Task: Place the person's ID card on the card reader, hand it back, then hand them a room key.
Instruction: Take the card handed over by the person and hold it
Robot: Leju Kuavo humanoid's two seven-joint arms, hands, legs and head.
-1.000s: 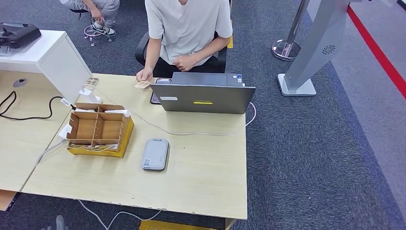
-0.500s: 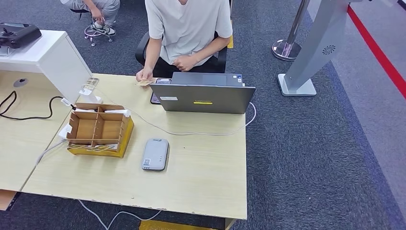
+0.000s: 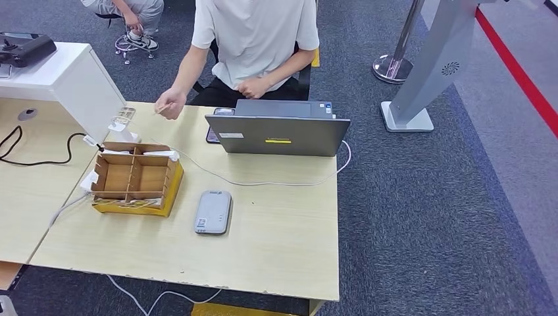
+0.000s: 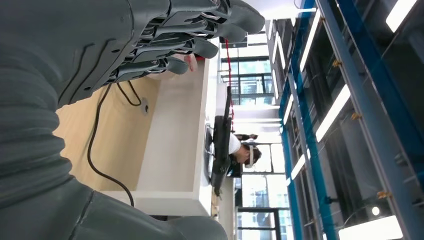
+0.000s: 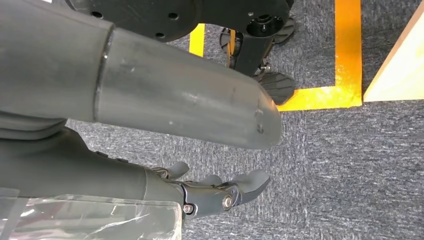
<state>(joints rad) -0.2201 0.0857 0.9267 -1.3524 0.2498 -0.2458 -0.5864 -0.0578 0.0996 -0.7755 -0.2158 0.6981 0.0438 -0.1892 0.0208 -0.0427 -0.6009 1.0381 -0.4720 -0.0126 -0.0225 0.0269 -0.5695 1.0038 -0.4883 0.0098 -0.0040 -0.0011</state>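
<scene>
Both robot hands are empty with fingers loosely apart, left hand (image 4: 165, 42) raised and right hand (image 5: 220, 192) hanging, while the person's hand (image 3: 170, 104) has lifted the ID card (image 3: 160, 109) off the bench (image 3: 276, 224), so pickup seems next.

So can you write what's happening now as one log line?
stage: awaiting ID card | person's hand: raised over table, card unclear | card reader: bare | left hand: holds nothing | right hand: hanging, holds nothing

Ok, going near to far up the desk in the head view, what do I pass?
Card reader → cardboard divider box → white cable → laptop → the person's hand raised at the far edge.
</scene>
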